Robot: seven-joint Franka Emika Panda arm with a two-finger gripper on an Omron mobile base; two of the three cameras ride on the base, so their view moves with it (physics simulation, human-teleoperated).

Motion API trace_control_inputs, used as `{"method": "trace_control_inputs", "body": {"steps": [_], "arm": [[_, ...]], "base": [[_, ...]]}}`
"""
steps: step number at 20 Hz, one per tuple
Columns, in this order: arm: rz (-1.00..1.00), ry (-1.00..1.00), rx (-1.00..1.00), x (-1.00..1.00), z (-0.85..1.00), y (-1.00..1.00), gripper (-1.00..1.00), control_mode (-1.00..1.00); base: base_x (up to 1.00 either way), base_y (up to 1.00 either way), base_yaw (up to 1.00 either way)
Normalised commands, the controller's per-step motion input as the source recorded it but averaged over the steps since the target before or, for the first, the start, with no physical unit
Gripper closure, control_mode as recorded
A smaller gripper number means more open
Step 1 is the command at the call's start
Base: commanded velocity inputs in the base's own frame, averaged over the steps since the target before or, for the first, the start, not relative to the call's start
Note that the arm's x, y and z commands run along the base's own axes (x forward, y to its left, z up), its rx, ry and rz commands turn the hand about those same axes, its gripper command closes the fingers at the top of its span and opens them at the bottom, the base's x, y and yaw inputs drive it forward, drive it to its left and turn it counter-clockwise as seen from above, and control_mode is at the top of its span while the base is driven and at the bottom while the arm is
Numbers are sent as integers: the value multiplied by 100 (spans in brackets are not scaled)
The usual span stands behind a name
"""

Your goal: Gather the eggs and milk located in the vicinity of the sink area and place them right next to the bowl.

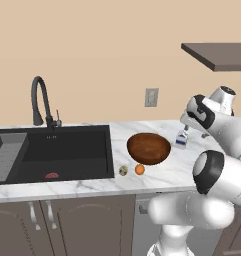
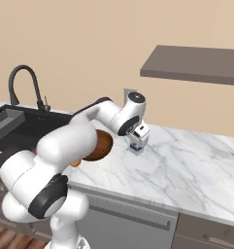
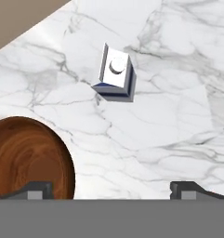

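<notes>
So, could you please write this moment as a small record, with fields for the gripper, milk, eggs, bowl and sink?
gripper: gripper open, holding nothing, above the counter
milk: milk upright on the counter, right of the bowl, apart from it
eggs: orange-brown egg and speckled egg on the counter just in front of the bowl
bowl: bowl on the counter, right of the sink
sink: sink black, with a flat red thing inside

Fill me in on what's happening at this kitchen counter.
The white arm's claw hangs open above the small white and blue milk carton, which stands on the marble counter beside the round dark wooden bowl. It holds nothing. The orange-brown egg and the speckled egg lie in front of the bowl, near the black sink.
</notes>
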Motion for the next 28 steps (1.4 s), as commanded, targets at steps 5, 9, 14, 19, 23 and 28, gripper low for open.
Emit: {"method": "trace_control_inputs", "body": {"steps": [5, 9, 14, 19, 23, 28], "arm": [[0, 2, -2, 35, -20, -1, -100, -100], [0, 6, -1, 32, -10, -4, -100, -100], [0, 6, -2, 29, -13, -4, -100, -100], [0, 6, -3, 23, -18, -7, -100, -100], [0, 4, -2, 22, -19, -9, -100, -100], [0, 4, 0, 23, -16, -10, -100, -100]], "base": [[0, 0, 0], [0, 0, 0], [0, 0, 0], [0, 0, 0], [0, 0, 0], [0, 0, 0]]}}
